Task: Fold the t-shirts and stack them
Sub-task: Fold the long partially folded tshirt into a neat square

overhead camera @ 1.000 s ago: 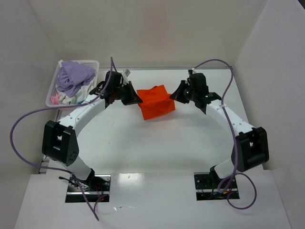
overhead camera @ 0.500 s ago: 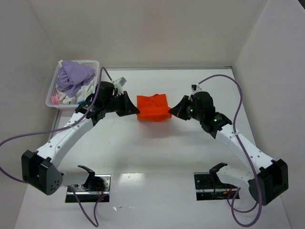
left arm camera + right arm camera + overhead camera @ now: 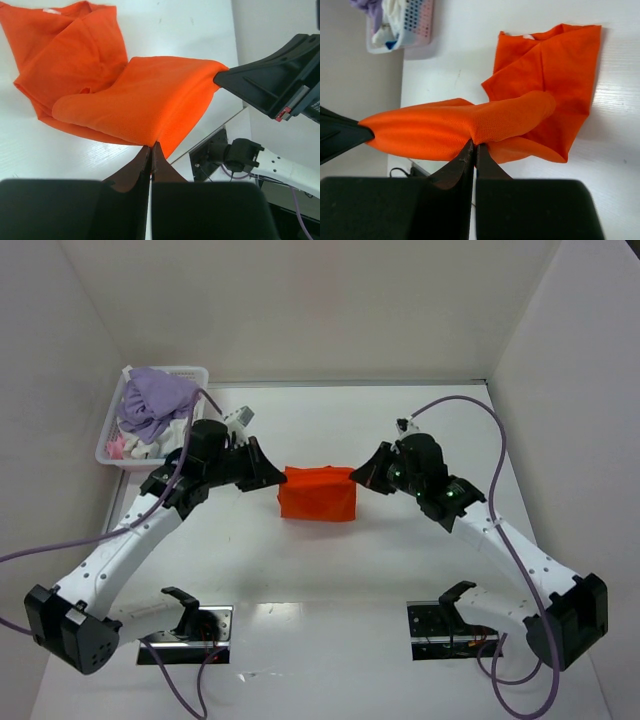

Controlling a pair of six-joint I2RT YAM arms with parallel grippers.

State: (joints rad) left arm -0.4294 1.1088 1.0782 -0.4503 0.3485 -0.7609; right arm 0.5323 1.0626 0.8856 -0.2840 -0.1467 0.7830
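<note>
Partly folded orange t-shirt (image 3: 317,497), underside hidden, left tool (image 3: 281,478) and right tool (image 3: 355,479) pinching opposite ends

Matt, fine-knit cloth t-shirt (image 3: 318,496)

My top view looks steeply down from above and behind the arm bases. It is far enough back to take in the whole table (image 3: 330,560), both arms and the basket (image 3: 103,452) at the far left corner. My left wrist camera sits close behind the left fingers (image 3: 131,174), looking low across the table toward the right arm. The right wrist camera mirrors it past the right fingers (image 3: 456,166), facing left (the basket shows at its top edge). All three views share the orange t-shirt (image 3: 317,498), and each wrist view also catches the opposite arm's fingers.
</note>
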